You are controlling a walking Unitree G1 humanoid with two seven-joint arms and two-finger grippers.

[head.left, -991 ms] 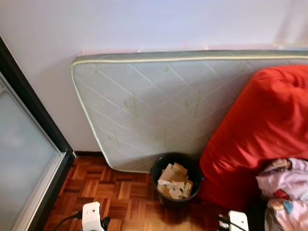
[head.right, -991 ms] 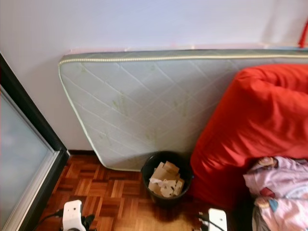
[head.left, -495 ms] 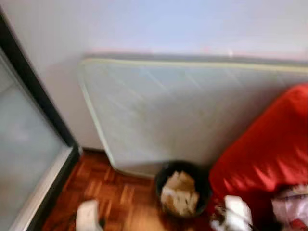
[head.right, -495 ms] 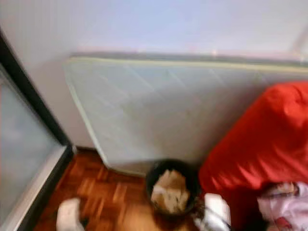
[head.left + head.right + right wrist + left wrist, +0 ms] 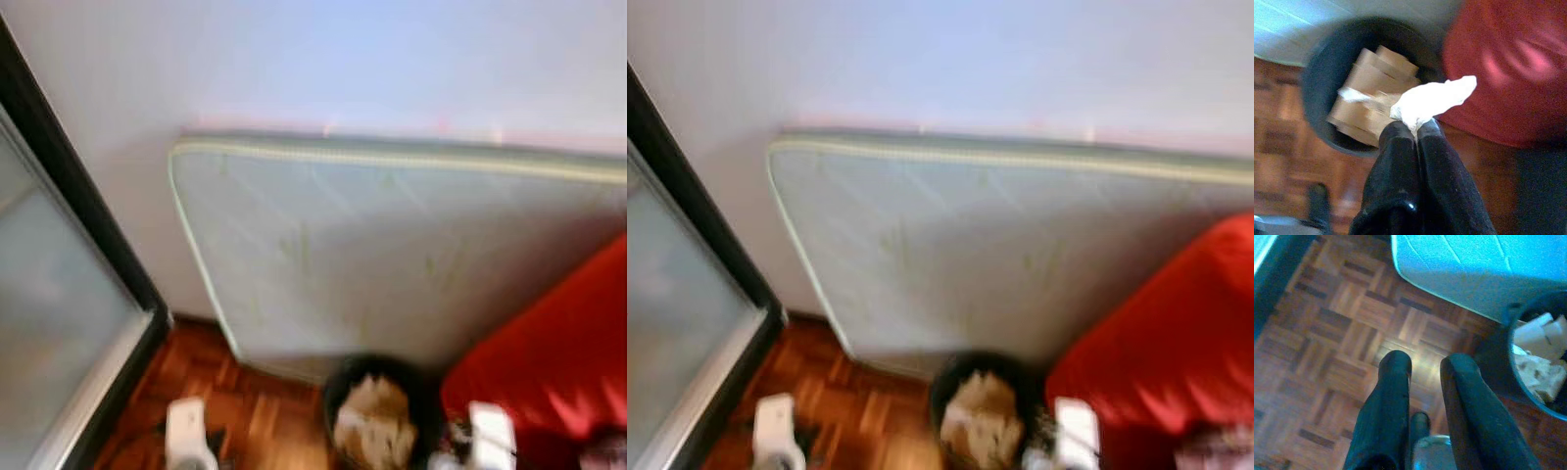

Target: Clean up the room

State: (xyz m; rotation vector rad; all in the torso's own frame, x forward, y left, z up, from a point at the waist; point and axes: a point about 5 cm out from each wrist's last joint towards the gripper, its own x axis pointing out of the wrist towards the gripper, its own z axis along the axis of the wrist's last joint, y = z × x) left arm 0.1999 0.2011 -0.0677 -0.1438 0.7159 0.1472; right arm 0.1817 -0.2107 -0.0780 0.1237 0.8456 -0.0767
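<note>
Head views are blurred, so we can't make out much detail. Our right gripper (image 5: 1417, 128) has its fingers pinched tight on a white tissue (image 5: 1433, 99), held above the bin (image 5: 1317, 105), near its rim on the red cushion (image 5: 1508, 63) side. The bin holds cardboard scraps (image 5: 1369, 83) and sits against the mattress (image 5: 392, 255). Our left gripper (image 5: 1422, 367) hangs over bare parquet (image 5: 1327, 333), fingers slightly apart, holding nothing.
</note>
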